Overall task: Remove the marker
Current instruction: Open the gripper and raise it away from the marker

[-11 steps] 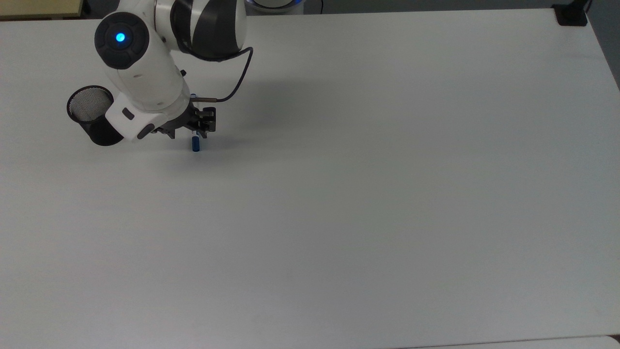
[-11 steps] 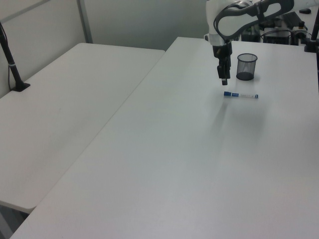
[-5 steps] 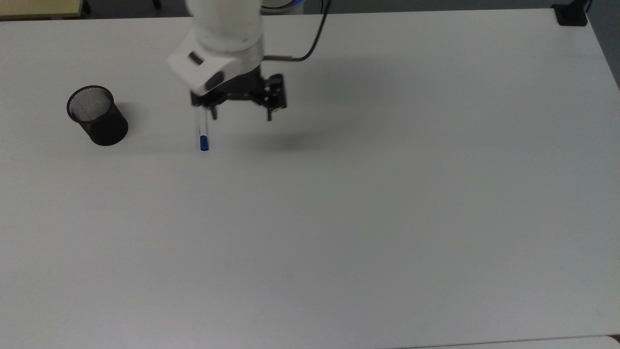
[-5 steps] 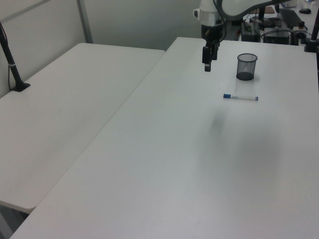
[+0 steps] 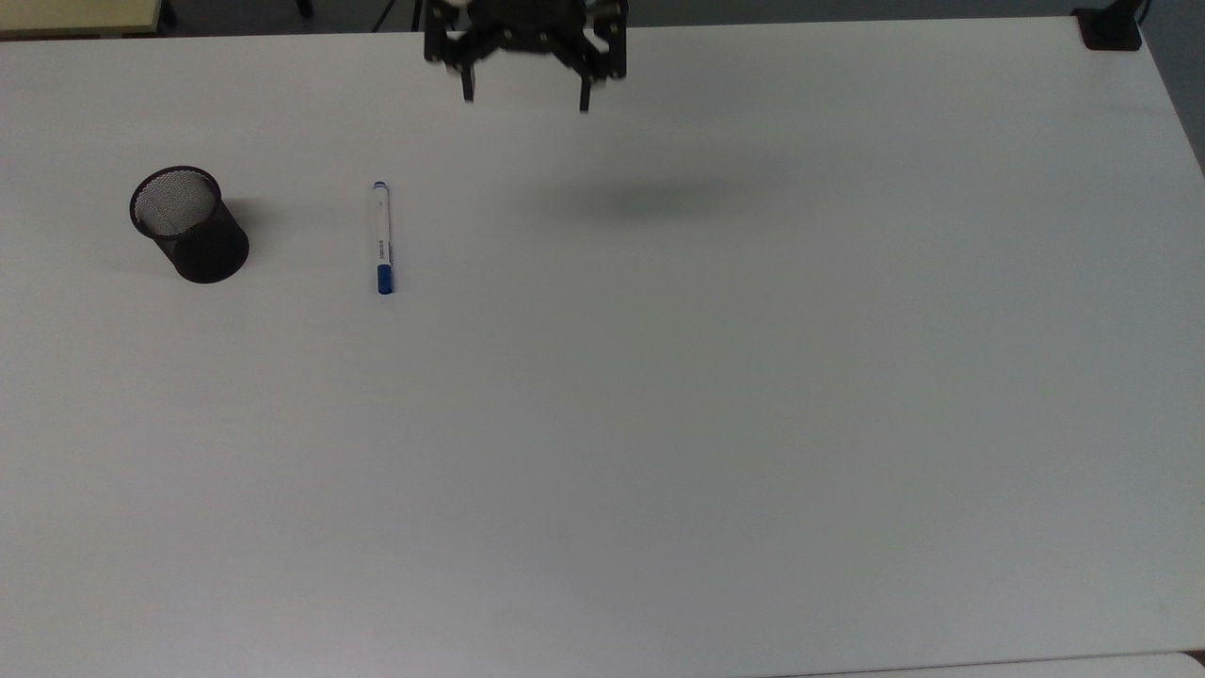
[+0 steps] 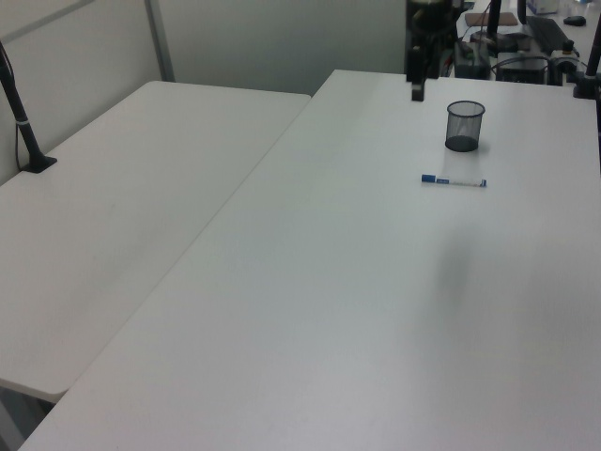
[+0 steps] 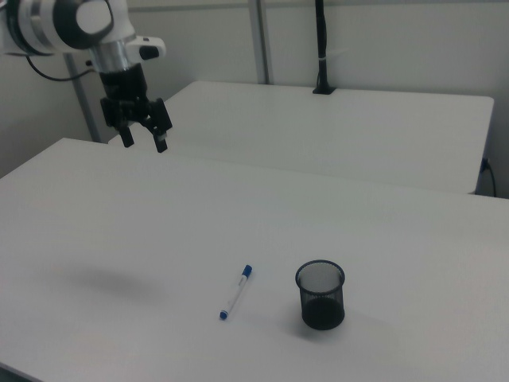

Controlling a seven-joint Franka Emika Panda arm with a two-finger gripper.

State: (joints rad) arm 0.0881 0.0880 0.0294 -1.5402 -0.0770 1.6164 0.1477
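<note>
top view finds our gripper (image 5: 524,94) spread wide and empty, high above the table (image 5: 753,395); the marker (image 5: 382,238) lies flat well below it, beside the cup (image 5: 188,226). we judge removal done; only retreat remains.

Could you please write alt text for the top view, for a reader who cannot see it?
A blue-capped white marker lies flat on a white table, apart from an upright black mesh cup to the top view's left. The open, empty gripper hangs at the top edge.
</note>
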